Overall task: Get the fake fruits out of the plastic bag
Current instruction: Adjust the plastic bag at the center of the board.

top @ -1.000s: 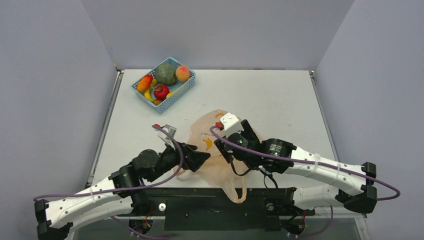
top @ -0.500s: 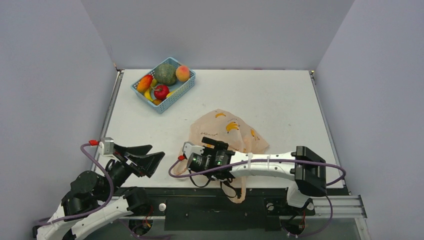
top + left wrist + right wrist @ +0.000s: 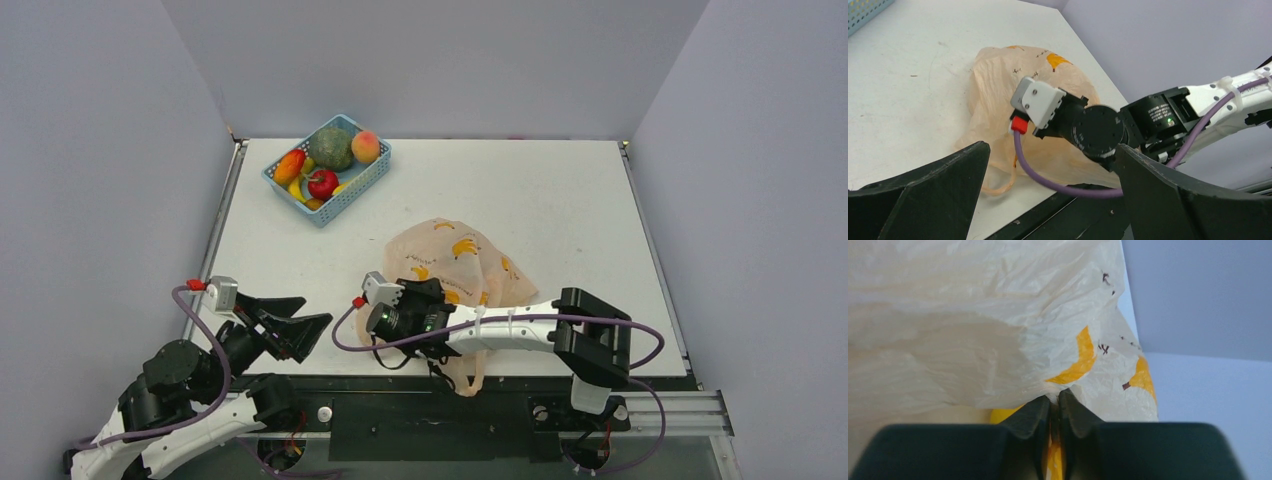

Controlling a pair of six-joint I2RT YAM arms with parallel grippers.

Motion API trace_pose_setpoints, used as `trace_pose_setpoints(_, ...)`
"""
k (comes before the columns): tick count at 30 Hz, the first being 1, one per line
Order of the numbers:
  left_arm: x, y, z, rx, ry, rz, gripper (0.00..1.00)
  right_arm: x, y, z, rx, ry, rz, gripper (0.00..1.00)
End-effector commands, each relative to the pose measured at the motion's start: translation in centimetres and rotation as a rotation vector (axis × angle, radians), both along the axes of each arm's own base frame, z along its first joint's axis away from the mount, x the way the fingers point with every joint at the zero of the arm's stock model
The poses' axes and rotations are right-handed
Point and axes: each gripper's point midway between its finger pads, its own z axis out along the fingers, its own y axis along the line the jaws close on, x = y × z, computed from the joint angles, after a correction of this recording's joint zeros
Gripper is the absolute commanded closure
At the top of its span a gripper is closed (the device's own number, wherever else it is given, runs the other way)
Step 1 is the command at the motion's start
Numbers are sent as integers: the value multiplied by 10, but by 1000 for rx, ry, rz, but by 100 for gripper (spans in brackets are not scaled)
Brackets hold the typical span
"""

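The right gripper (image 3: 1054,407), spread a moment ago, has now pressed together on a fold of the plastic bag (image 3: 450,255) at its near-left edge. That probably gives enough hold to lift or tip the bag. The bag lies crumpled on the counter (image 3: 560,200). The left gripper (image 3: 312,309) hangs spread, well to its left. Any fake fruits inside are hidden by the film.

Top external: high behind both arm bases, looking down on the whole table (image 3: 560,190) | Left wrist: low at the near-left, facing right, mid-range on right arm (image 3: 1098,132) | Right wrist: hard against plastic bag (image 3: 973,315) | Shared: bag, all three views.
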Motion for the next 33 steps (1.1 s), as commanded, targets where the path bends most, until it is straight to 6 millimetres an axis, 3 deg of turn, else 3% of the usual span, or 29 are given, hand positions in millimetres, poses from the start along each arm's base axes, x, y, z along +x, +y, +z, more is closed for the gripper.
trace_pose_setpoints(1, -5, -12, -2, 23, 25, -55, 3, 19, 16, 44, 264, -10, 14, 100)
trace_pose_setpoints(5, -5, -22, -9, 33, 56, -73, 3, 32, 46, 67, 457, 135, 124, 100)
trace_pose_setpoints(10, -4, -45, -25, 13, 119, -115, 3, 45, 92, 122, 650, 236, 299, 100)
trace_pose_setpoints(11, -4, -51, -32, 13, 145, -119, 3, 44, 100, 118, 652, 291, 335, 100)
trace_pose_setpoints(12, -3, -56, -32, -2, 149, -122, 3, 46, 108, 136, 684, 287, 363, 100)
trace_pose_setpoints(13, -2, -62, -40, -2, 176, -129, 3, 44, 115, 126, 663, 342, 385, 100)
trace_pose_setpoints(16, 0, -81, -40, -51, 191, -159, 3, 47, 130, 128, 668, 390, 395, 100)
trace_pose_setpoints(18, 2, -96, -49, -39, 223, -178, 3, 52, 123, 122, 660, 388, 304, 94)
trace_pose_setpoints(19, 3, -99, -46, -45, 221, -183, 4, 51, 117, 118, 677, 398, 235, 80)
trace_pose_setpoints(22, 6, -107, -49, -13, 229, -183, 5, 50, 84, 111, 694, 366, 18, 53)
trace_pose_setpoints(23, 7, -107, -45, -14, 222, -182, 5, 38, 74, 97, 681, 387, -42, 41)
trace_pose_setpoints(24, 8, -107, -45, -7, 214, -180, 5, 34, 60, 111, 699, 331, -77, 37)
trace_pose_setpoints(25, 8, -106, -43, -6, 207, -178, 5, 18, 54, 101, 687, 340, -103, 29)
trace_pose_setpoints(26, 9, -105, -41, -1, 193, -173, 5, 7, 43, 115, 725, 306, -127, 27)
trace_pose_setpoints(30, 10, -93, -22, -2, 148, -153, 4, -28, 15, 125, 812, 312, -192, 17)
trace_pose_setpoints(33, 9, -81, -16, 6, 139, -131, 3, -50, 7, 119, 867, 341, -211, 15)
